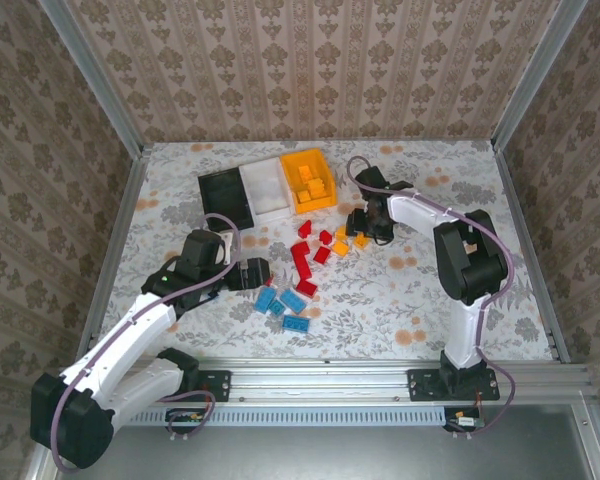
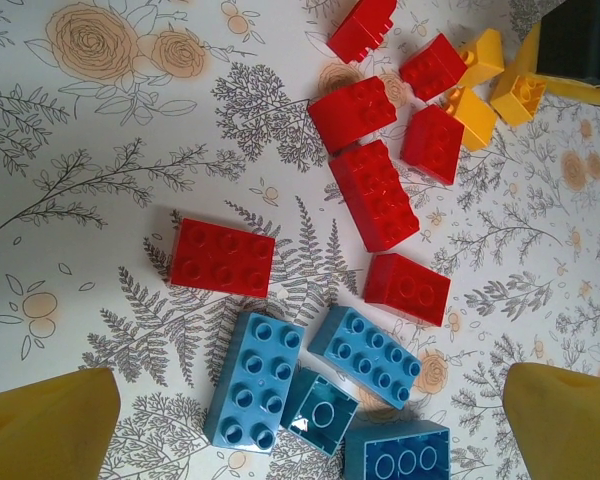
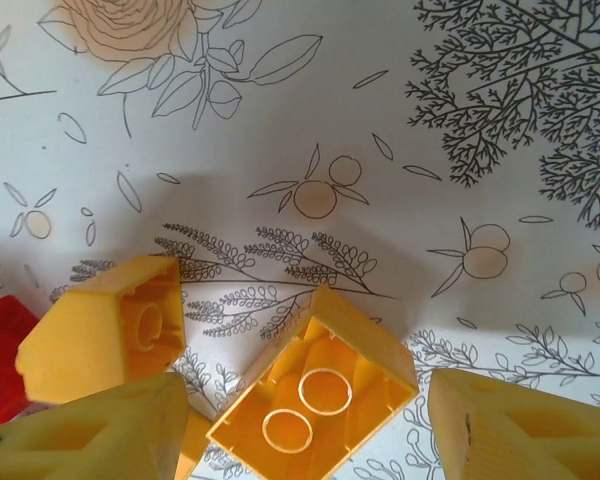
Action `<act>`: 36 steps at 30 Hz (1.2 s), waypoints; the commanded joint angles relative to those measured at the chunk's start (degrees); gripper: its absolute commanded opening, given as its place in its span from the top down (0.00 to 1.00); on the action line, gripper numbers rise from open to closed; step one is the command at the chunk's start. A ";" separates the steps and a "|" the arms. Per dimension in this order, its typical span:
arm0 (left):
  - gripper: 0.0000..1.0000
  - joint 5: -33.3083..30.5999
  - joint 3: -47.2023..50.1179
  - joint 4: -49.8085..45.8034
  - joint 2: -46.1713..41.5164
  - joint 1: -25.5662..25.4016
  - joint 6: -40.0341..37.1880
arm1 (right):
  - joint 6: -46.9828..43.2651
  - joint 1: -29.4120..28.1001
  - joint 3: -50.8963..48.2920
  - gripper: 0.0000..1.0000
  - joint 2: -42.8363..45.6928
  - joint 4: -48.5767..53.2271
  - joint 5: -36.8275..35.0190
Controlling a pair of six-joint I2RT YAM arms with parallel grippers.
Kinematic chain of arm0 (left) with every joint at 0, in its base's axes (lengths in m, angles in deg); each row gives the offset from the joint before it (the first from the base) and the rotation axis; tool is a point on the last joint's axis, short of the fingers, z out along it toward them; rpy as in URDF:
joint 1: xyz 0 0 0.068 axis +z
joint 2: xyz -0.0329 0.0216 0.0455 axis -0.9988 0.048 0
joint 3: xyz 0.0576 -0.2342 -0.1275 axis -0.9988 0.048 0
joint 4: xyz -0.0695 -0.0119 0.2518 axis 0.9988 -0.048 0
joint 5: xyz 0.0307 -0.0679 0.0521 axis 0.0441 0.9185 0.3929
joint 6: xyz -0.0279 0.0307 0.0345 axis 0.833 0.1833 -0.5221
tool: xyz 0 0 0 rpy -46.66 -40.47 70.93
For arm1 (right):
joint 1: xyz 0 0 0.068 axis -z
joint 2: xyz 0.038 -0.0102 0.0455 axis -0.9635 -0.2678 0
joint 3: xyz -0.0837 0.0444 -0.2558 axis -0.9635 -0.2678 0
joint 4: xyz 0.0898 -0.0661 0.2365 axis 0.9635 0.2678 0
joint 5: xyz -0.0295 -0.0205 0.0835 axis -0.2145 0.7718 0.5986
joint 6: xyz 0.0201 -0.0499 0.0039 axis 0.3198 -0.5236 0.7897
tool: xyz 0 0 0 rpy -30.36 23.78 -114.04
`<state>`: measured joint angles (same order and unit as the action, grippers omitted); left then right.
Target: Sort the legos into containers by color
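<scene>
Floral-print tabletop (image 1: 410, 300) carries the loose legos (image 1: 300, 260) near the bins (image 1: 265, 190); your left jaws are spread wide over blue ones (image 2: 255, 385), your right jaws stand apart around an upturned yellow brick (image 3: 315, 395).

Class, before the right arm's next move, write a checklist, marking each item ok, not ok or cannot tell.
1. Upturned yellow brick sits inside the right gripper: ok.
2. Fingers clamped on it: cannot tell.
3. Neighbouring yellow brick clear of the fingers: not ok, it lies right beside one.
4. Room in the orange-yellow bin: ok.
5. Left gripper out of the way, open above the blue bricks: ok.
</scene>
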<state>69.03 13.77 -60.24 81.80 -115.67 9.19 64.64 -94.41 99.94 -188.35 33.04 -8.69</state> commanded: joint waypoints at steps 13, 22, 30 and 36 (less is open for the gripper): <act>0.00 0.35 0.81 -0.99 -2.04 1.40 -1.16 | -2.54 -2.29 0.99 0.37 -2.07 5.45 -7.74; 0.00 0.98 1.27 -0.35 -2.88 1.51 0.07 | -2.92 -1.77 -2.50 0.58 0.28 4.08 -7.43; 0.00 0.61 1.11 -0.92 -3.62 1.60 0.59 | -3.97 -1.59 -3.39 0.65 3.23 1.79 -5.43; 0.00 0.52 1.03 -0.83 -3.63 1.57 0.85 | -3.84 -1.62 -4.00 0.66 7.78 -0.34 -0.77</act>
<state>69.25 14.47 -60.44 78.96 -114.54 9.21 61.49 -96.22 96.55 -184.55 34.37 -12.69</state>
